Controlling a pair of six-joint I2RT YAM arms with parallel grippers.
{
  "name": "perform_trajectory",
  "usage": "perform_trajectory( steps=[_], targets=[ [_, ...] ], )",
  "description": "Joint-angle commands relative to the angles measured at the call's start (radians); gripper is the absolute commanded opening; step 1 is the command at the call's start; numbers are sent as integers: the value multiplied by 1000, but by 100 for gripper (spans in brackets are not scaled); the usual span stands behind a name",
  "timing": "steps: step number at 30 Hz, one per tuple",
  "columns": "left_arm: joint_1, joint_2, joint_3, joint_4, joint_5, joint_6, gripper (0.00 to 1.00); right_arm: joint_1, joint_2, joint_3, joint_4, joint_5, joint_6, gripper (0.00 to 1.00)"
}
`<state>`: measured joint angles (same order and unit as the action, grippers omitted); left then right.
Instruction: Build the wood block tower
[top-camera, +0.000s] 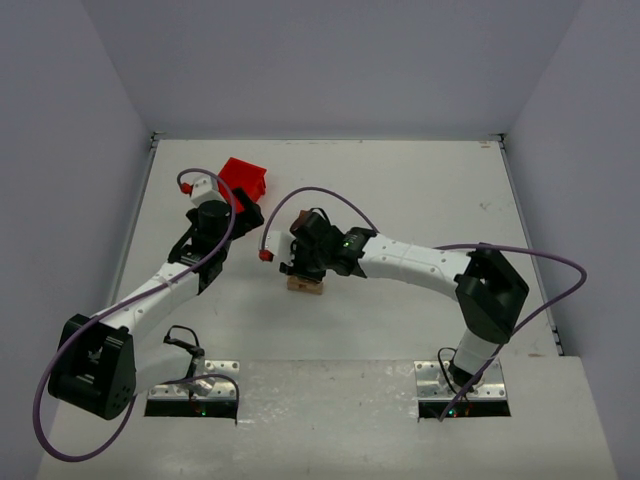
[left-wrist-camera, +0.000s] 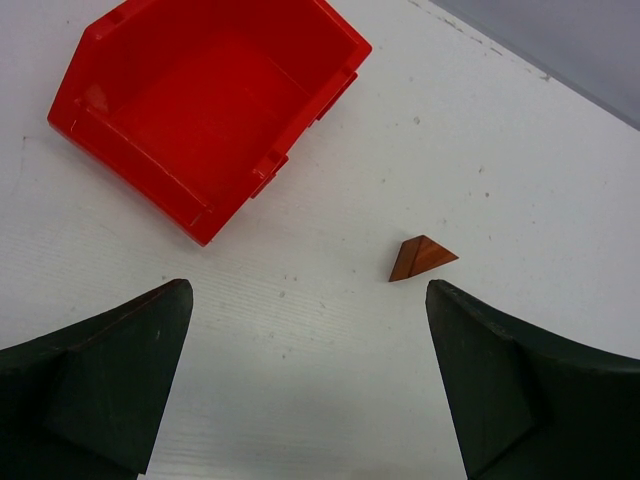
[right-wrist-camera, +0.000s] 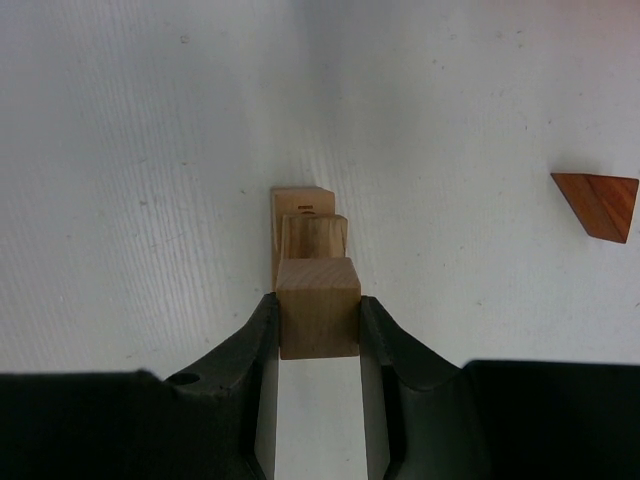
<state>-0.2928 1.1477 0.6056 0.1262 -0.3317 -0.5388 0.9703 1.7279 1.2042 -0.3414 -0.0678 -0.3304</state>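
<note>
My right gripper (right-wrist-camera: 318, 312) is shut on a pale tan cube (right-wrist-camera: 318, 300). It holds the cube directly over a small stack of pale wood: a block (right-wrist-camera: 313, 238) on a slab (right-wrist-camera: 297, 199). I cannot tell whether the cube touches the stack. In the top view the right gripper (top-camera: 303, 267) hovers over this stack (top-camera: 305, 285) at mid-table. The reddish-brown wedge (right-wrist-camera: 598, 204) lies apart on the table, also seen in the left wrist view (left-wrist-camera: 420, 257). My left gripper (left-wrist-camera: 310, 380) is open and empty, short of the wedge, beside the red bin (top-camera: 245, 177).
The red plastic bin (left-wrist-camera: 205, 100) is empty and lies just ahead-left of the left gripper (top-camera: 245, 215). The right arm's purple cable (top-camera: 320, 195) loops over the middle of the table. Walls close the table on three sides.
</note>
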Motion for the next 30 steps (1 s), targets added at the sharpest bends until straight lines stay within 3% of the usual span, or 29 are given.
perform_trajectory(
  steps=[1,30],
  targets=[
    [9,-21,-5,55,-1,0,100,1,5,56,-2,-24,-1,16],
    [9,-14,-5,58,1,0,100,-1,58,89,-26,18,14,25]
  ],
)
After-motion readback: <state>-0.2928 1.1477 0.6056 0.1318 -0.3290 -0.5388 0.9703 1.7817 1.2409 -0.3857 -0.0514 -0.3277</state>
